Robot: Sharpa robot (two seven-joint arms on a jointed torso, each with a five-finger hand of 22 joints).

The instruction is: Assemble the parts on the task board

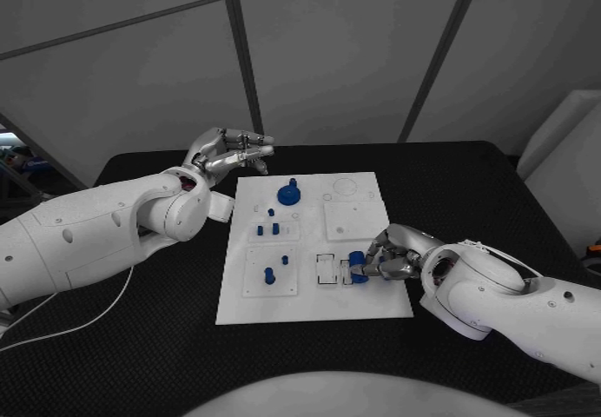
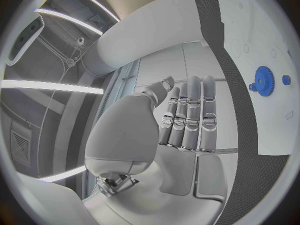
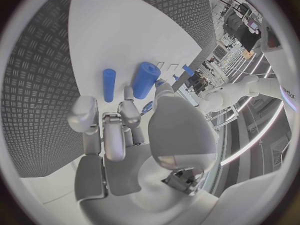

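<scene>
Cylinder (image 1: 357, 258), blue, short: pinched in the right hand (image 1: 388, 259) over the near right part of the board (image 1: 313, 308), beside a framed slot. In the right wrist view the cylinder (image 3: 145, 80) stands at the fingertips (image 3: 127, 94), with a thinner blue peg (image 3: 109, 85) just beside it. Judged rigid plastic, light, smooth and likely slippery; best held across its round sides, mid-length, leaving the ends free for seating. Gear (image 1: 289, 193), blue, toothed: seated at the far middle of the board; small pegs (image 1: 268, 230) stand near the left side. Left hand (image 1: 229, 153): empty, fingers straight and together, hovering off the board's far left corner.
</scene>
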